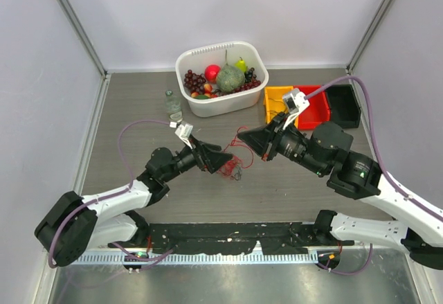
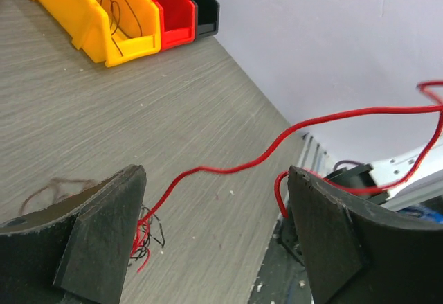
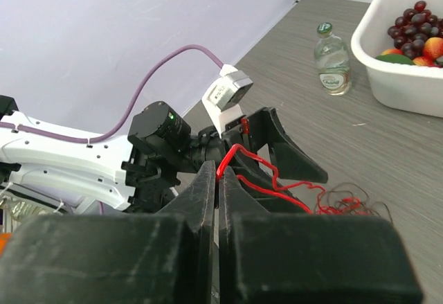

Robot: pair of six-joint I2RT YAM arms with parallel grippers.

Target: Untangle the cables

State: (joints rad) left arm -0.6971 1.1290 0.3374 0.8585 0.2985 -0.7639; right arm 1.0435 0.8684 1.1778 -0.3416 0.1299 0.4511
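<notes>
The grey wood-grain worktop [image 1: 291,193] carries a loose heap of thin red and black cables [image 1: 231,167]. The heap lies at the tips of the left fingers [image 1: 211,156], on the near side of the right fingers [image 1: 257,138]. Beyond the left fingers stand a glass bottle [image 1: 172,104] and a white tub [image 1: 208,106] of fruit. Beyond the right fingers sit a yellow bin [image 1: 274,100], a red bin [image 1: 318,113] and a black bin [image 1: 344,106] in a row, side by side.

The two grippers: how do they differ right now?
The left gripper stands wide open; the right gripper is shut. The right gripper pinches the red cable; the left gripper grips nothing, the cable just passing between its jaws. Both are black, two-fingered, and face each other across the tangle.
</notes>
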